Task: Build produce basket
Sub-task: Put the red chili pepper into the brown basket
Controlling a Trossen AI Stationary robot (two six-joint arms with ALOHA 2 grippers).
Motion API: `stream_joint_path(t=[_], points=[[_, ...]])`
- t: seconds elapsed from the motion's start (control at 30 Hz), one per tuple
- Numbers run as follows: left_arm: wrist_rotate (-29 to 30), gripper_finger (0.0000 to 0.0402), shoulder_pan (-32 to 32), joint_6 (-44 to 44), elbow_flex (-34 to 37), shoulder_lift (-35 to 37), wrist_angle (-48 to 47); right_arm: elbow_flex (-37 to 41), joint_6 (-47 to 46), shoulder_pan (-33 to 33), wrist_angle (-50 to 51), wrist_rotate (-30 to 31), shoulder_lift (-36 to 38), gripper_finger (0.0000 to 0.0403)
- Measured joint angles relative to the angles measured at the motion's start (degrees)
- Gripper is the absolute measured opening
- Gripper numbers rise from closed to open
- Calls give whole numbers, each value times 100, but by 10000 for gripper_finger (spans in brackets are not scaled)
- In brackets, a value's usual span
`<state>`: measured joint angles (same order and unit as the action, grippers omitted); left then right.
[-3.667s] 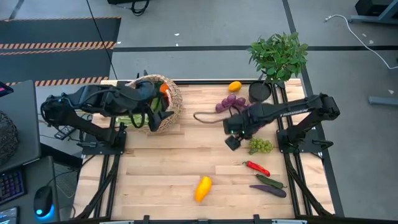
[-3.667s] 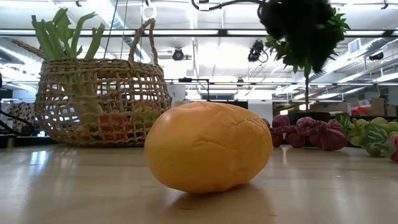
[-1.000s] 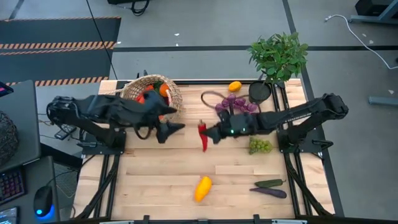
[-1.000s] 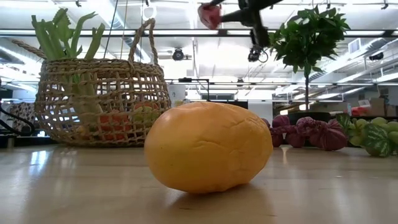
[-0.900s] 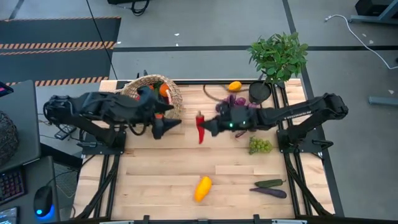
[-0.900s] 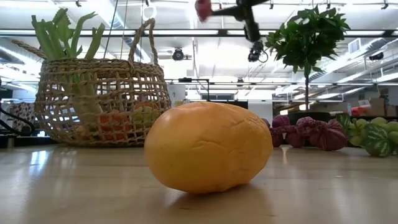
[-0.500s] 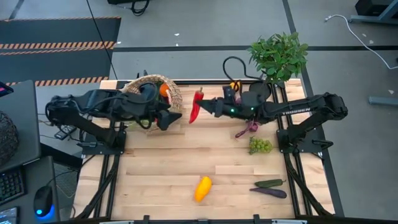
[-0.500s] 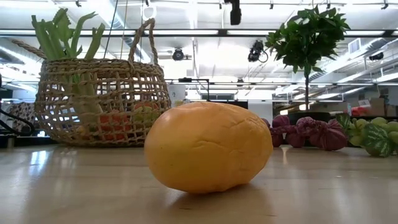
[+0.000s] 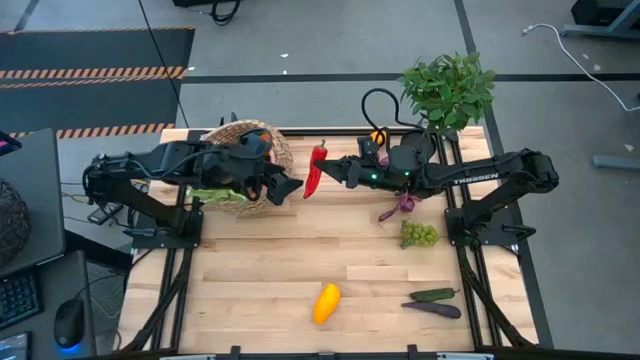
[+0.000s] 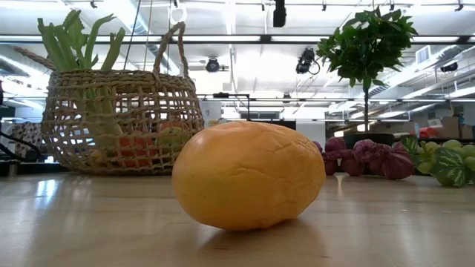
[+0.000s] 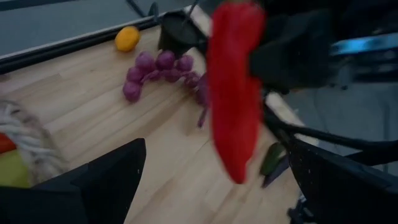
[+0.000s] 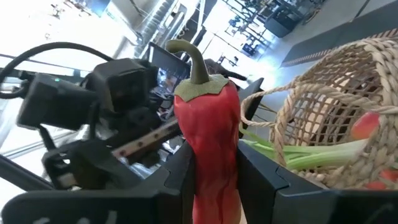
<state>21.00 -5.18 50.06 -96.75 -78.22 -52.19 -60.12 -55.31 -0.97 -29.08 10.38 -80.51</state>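
Right up front, nearest the low camera, a yellow-orange mango (image 10: 249,175) is lying on the desk (image 9: 270,270), and off toward the right edge a green cucumber (image 9: 433,295) and a dark eggplant (image 9: 432,309) are resting side by side. Moving back, green grapes (image 9: 419,234) are sitting near the right arm's base, with a string of purple onions (image 11: 158,70) a little beyond them. Now the action: the right pincer (image 9: 331,171) is hovering above the desk's far half, its fingers (image 12: 177,177) clamped on a red chili (image 9: 316,170) hanging stem-up. Facing it from just beside, the left pincer (image 9: 285,187) is standing spread wide with nothing in it, its fingers (image 11: 102,180) framing the chili from the other side. Just behind that, the basket (image 9: 250,165) is sitting at the far left of the desk, leek stalks (image 10: 82,52) sticking up out of it and orange and red produce showing through the weave. At the far edge, an orange (image 11: 127,38) is resting beside a small black pot (image 9: 418,146), and the leafy plant (image 9: 448,88) is rising behind.
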Motion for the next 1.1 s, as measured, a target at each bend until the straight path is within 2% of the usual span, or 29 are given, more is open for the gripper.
stream_joint_path(t=[0.53,0.73,0.87,1.1], points=[[-730,396,380,79,0,-663,613,1,9,-25,-459,-105,-5,103],[-781,393,379,78,-3,-751,914,1,-2,-68,-494,-154,-5,103],[-777,357,385,80,-2,-753,914,0,0,-78,-475,-154,-5,103],[-777,231,390,153,-2,-753,1124,0,0,-79,-337,-154,-5,103]])
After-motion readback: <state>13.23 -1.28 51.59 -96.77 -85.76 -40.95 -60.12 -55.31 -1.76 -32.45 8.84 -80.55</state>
